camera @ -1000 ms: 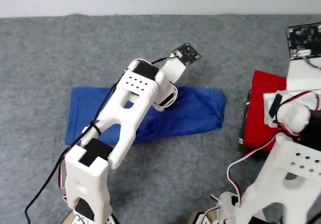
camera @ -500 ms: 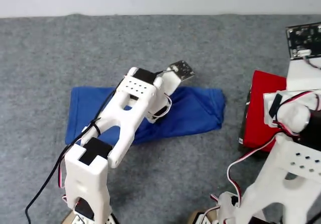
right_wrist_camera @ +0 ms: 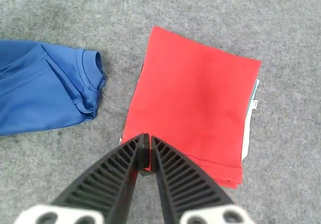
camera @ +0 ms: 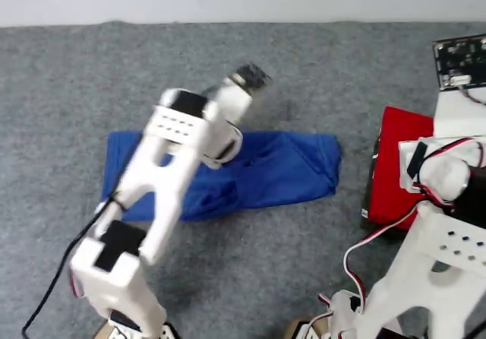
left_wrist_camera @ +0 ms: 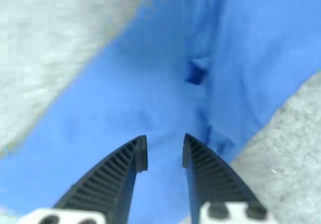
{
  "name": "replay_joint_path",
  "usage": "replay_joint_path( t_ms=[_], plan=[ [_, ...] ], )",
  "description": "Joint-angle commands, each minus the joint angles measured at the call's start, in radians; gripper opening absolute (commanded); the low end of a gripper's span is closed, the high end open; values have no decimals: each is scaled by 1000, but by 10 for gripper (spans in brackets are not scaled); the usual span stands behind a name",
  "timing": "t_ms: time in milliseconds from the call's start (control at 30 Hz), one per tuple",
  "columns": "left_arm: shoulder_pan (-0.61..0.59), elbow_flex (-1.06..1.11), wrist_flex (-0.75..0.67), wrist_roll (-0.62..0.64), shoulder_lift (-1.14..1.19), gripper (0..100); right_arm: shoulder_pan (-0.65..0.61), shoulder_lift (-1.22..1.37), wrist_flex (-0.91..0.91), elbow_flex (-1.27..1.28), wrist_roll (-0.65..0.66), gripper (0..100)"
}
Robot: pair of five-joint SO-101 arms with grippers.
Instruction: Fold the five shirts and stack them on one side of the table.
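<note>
High view first: the left arm [camera: 163,172] has been swung toward the left edge of the table [camera: 76,65] within the last second. Its wrist has been carried off the middle of the blue shirt [camera: 281,168] and over that shirt's left half. The blue shirt itself has not been dragged along. It is left as a long strip across the middle of the table, collar end toward the right edge. The red shirt [camera: 395,164] is kept on top of the stack at the right edge, under the right arm [camera: 448,232], which has not been moved.

Left wrist view: the left gripper [left_wrist_camera: 163,151] is seen with its jaws a little apart and nothing between them. Creased blue cloth is spread directly below it. A fresh hold near the strip's left end is probably being sought, so the crosswise fold is judged still to be made.

Right wrist view: the right gripper [right_wrist_camera: 147,146] is held with its jaws pressed together, empty, above the near edge of the red shirt. Paler layers can be made out under the red one, but they cannot be counted. The blue collar is separated from the stack by a strip of bare table, so the final carry is still owed.
</note>
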Motion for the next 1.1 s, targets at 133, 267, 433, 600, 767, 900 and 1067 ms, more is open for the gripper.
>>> replay_joint_path(
  t_ms=[133,267,433,600,767,900,1067],
  plan=[
    [-327,-30,101,52,-107,197,8,-24,33,-2,-12,14],
    [-485,-31,118,51,-97,265,8,-21,33,-2,-12,14],
    [-585,-38,81,15,29,276,8,-21,33,-2,-12,14],
    [-611,-76,37,21,184,276,8,-21,33,-2,-12,14],
    [-611,-165,28,23,325,276,13,-24,33,-2,-12,14],
    [-631,-237,37,23,439,275,13,-30,33,-2,-8,14],
    [-631,-314,103,17,571,245,13,-30,33,-2,-8,13]
  ],
)
